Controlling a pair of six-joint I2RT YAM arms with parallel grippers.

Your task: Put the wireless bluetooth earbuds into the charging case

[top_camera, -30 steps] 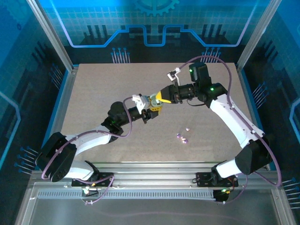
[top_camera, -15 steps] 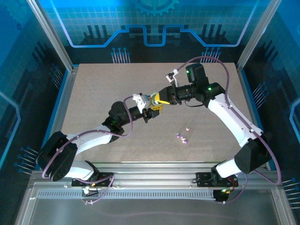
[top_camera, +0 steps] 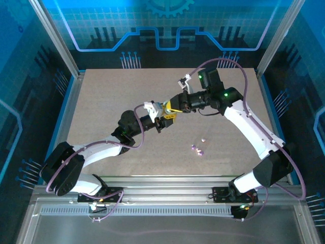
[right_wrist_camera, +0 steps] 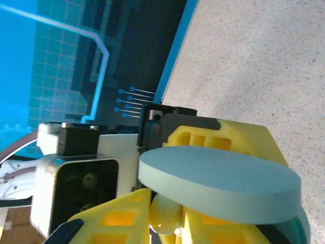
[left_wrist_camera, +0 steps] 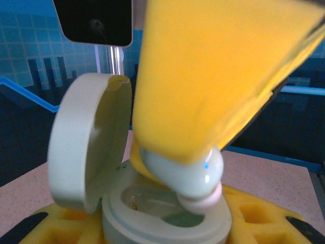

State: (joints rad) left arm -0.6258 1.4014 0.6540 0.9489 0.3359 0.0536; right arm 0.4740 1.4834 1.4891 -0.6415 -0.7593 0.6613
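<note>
My left gripper (top_camera: 163, 121) is shut on the open pale mint charging case (left_wrist_camera: 167, 223), holding it above the table. Its round lid (left_wrist_camera: 89, 142) stands open to the left. My right gripper (top_camera: 171, 108) is shut on a pale mint earbud (left_wrist_camera: 190, 170), whose pinkish tip touches the rim of the case's well. In the right wrist view the earbud (right_wrist_camera: 167, 213) sits between the yellow fingers (right_wrist_camera: 117, 218), under the case lid (right_wrist_camera: 218, 180). Other small lilac earbuds (top_camera: 197, 149) lie on the table to the lower right.
The speckled beige table (top_camera: 101, 107) is walled by blue panels and metal posts. A metal rail (top_camera: 167, 185) runs along the near edge by the arm bases. The left arm's wrist camera block (right_wrist_camera: 76, 183) sits close to the right fingers.
The right arm's wrist has turned a little, keeping the earbud at the case. The left arm has barely moved.
</note>
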